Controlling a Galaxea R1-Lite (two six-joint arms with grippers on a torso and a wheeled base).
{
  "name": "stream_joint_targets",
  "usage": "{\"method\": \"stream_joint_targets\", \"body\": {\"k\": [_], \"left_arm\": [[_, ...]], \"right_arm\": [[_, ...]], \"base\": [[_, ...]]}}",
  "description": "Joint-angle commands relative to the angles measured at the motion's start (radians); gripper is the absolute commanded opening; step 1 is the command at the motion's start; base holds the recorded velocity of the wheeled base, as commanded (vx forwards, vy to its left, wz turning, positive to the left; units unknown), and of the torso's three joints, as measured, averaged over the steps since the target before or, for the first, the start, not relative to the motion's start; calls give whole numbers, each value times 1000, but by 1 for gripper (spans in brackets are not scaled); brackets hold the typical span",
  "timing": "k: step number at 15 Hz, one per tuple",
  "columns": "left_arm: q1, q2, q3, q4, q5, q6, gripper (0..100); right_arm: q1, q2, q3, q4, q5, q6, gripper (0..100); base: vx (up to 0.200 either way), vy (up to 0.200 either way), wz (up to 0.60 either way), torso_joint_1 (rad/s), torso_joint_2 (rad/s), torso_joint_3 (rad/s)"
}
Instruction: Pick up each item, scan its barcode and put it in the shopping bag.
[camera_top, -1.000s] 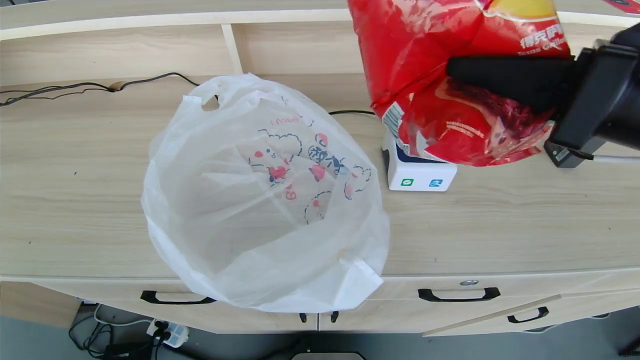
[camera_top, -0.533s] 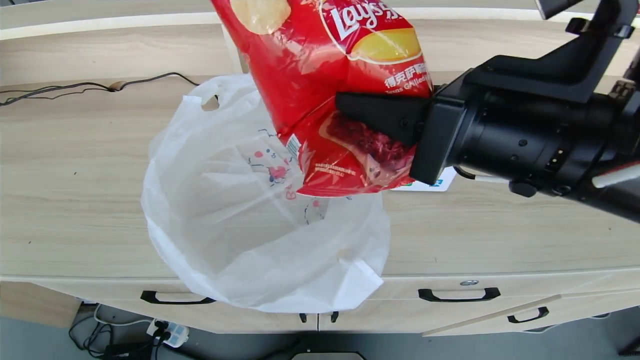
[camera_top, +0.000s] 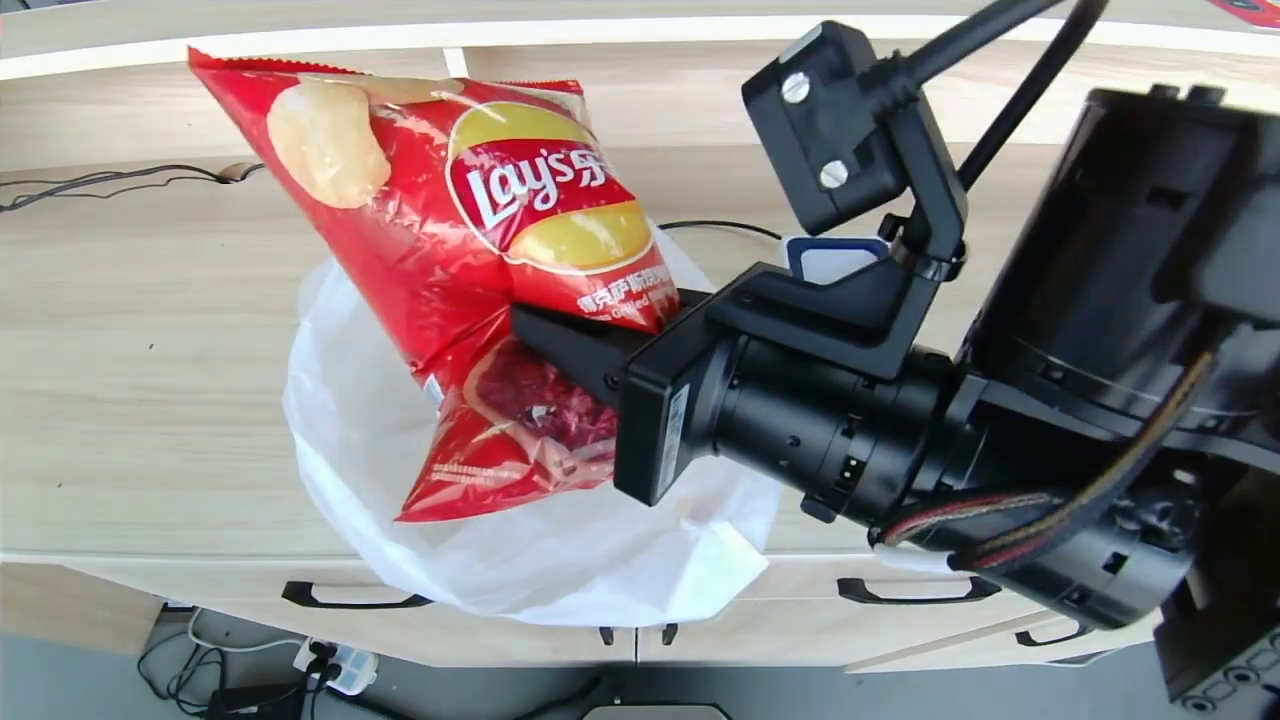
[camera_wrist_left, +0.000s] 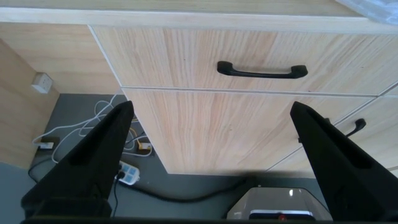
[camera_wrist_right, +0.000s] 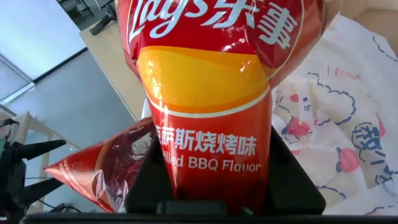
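Over the last second the bag of crisps (camera_top: 470, 280) is carried from the upper right of the head view, where it was held over the scanner (camera_top: 835, 258), across to the centre-left. It is now held tilted above the open mouth of the shopping bag (camera_top: 560, 570). The right arm is brought across with it and now covers much of the right half of the frame, so the scanner is largely hidden behind the wrist. The right gripper (camera_top: 530, 330) is clenched on the lower half of the crisps, and one black finger is seen laid across the front of the packet. In the right wrist view the packet (camera_wrist_right: 205, 112) is seen pinched between both fingers, with the printed white plastic of the shopping bag (camera_wrist_right: 336, 118) beyond it. The shopping bag itself is not shifted on the counter (camera_top: 150, 380).

The scanning step is judged to be finished for this item, though whether the barcode was actually read cannot be told from these views. The packet is not yet inside the bag. It probably needs to be lowered through the opening before the grip is released, since its upper end is spread well past the bag's far rim.

The left gripper (camera_wrist_left: 211, 109) is held below the counter edge, facing the drawer fronts (camera_wrist_left: 262, 71), its fingers spread wide with nothing between them
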Motion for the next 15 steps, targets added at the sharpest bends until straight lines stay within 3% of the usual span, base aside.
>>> {"method": "stream_joint_targets", "body": {"k": [1, 10, 13, 15], "left_arm": [[-1, 0, 0, -1, 0, 1, 100], [1, 2, 0, -4, 0, 4, 100], [1, 0, 0, -2, 0, 4, 100], [-1, 2, 0, -2, 0, 4, 100]], "right_arm": [[-8, 15, 23, -7, -5, 5, 0], [-50, 62, 75, -41, -3, 2, 0], [-61, 76, 76, -41, -109, -4, 0], [-62, 81, 90, -41, -126, -6, 0]], "base": [[0, 0, 0, 0, 0, 0], [0, 0, 0, 0, 0, 0], [0, 0, 0, 0, 0, 0], [0, 0, 0, 0, 0, 0]]}}
